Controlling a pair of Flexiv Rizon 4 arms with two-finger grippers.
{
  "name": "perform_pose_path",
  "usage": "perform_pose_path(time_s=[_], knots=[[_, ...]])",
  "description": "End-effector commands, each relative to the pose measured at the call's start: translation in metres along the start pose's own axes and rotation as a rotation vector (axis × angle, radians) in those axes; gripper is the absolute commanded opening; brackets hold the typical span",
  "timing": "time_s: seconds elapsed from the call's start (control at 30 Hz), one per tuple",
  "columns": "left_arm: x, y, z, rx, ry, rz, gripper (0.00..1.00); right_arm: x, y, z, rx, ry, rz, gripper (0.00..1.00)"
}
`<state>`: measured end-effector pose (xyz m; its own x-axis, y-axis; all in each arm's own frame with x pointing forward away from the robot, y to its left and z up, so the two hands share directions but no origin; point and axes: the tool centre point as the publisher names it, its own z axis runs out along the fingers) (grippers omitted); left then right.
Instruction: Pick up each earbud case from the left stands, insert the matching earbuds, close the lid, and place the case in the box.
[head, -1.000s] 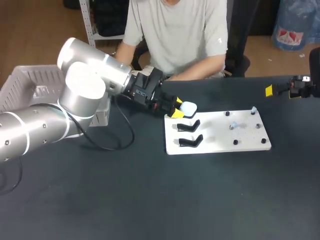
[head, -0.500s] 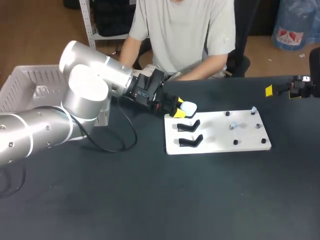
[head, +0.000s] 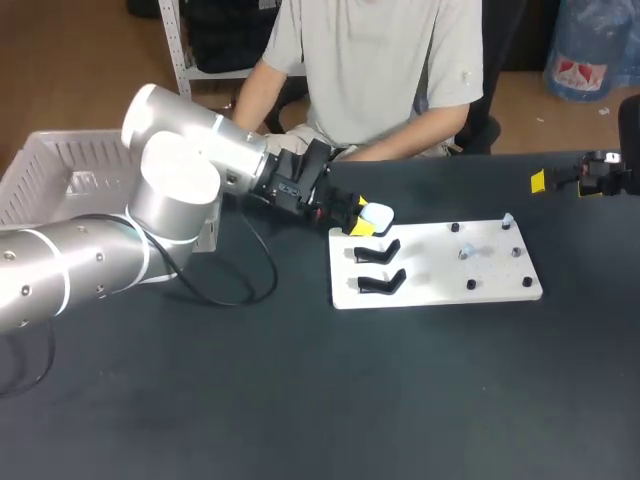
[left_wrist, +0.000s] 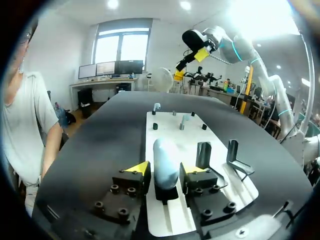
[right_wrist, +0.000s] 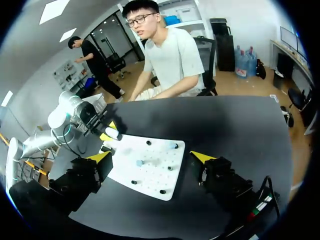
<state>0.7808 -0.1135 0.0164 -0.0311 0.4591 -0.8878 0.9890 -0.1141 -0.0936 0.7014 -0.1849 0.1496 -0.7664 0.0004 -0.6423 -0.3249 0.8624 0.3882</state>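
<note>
By my reading, the task stood at an early step for this case. The left gripper (left_wrist: 165, 169) was at the 10 o'clock corner of the white board (head: 440, 272). Its yellow-tipped fingers (left_wrist: 138, 168) stood on either side of the pale earbud case (head: 378, 213) with what looked like a thin gap each side, so they were spread around it, not clamped. The case sat on its black stand and was not yet lifted.

Toward 6 o'clock from it, the two other stands (head: 379, 252) were bare. Whether their cases already lay in the box (head: 55, 160) at the table's 9 o'clock edge could not be seen.

Small pale earbuds (head: 466, 251) sat among the black pegs on the board's 3 o'clock half, not yet inserted and too small to describe further.

The right gripper (right_wrist: 151, 157) hung at the table's 2 o'clock edge, well apart from the board. Its fingers were spread wide with nothing between them.

What remained, as I judged it, was nearly the whole sequence for this case — pinching and lifting it off the stand, seating the matching earbuds, shutting the lid and carrying it across to the box.
</note>
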Motion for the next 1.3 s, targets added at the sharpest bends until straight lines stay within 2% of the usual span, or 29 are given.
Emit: perform_pose_path(time_s=[0.03, 0.07, 0.23, 0.43, 0.63, 0.77, 0.93, 1.1, 1.3], knots=[[0.002, -0.002, 0.002, -0.010, -0.001, 0.004, 0.07, 0.000, 0.000, 0.000, 0.000, 0.000, -0.001, 1.00], [0.002, -0.002, 0.002, -0.011, -0.001, 0.004, 0.00, 0.000, 0.000, 0.000, 0.000, 0.000, -0.001, 1.00], [-0.002, -0.006, -0.009, -0.025, -0.018, 0.001, 0.00, 0.000, 0.000, 0.000, 0.000, 0.000, -0.001, 1.00], [-0.016, -0.016, -0.037, -0.069, -0.069, 0.015, 0.00, 0.000, 0.000, 0.000, 0.000, 0.000, -0.001, 1.00], [-0.040, -0.040, -0.063, -0.164, -0.188, 0.028, 0.00, 0.000, 0.000, 0.000, 0.000, 0.000, -0.001, 1.00], [-0.059, -0.056, -0.077, -0.174, -0.251, 0.023, 0.00, 0.000, 0.000, 0.000, 0.000, 0.000, -0.001, 1.00], [-0.073, -0.068, -0.085, -0.211, -0.313, 0.048, 0.00, 0.000, 0.000, 0.000, 0.000, 0.000, -0.001, 1.00], [-0.083, -0.073, -0.094, -0.251, -0.376, 0.041, 0.00, 0.000, 0.000, 0.000, 0.000, 0.000, -0.001, 1.00], [-0.083, -0.073, -0.094, -0.251, -0.376, 0.041, 0.00, 0.000, 0.000, 0.000, 0.000, 0.000, -0.001, 1.00]])
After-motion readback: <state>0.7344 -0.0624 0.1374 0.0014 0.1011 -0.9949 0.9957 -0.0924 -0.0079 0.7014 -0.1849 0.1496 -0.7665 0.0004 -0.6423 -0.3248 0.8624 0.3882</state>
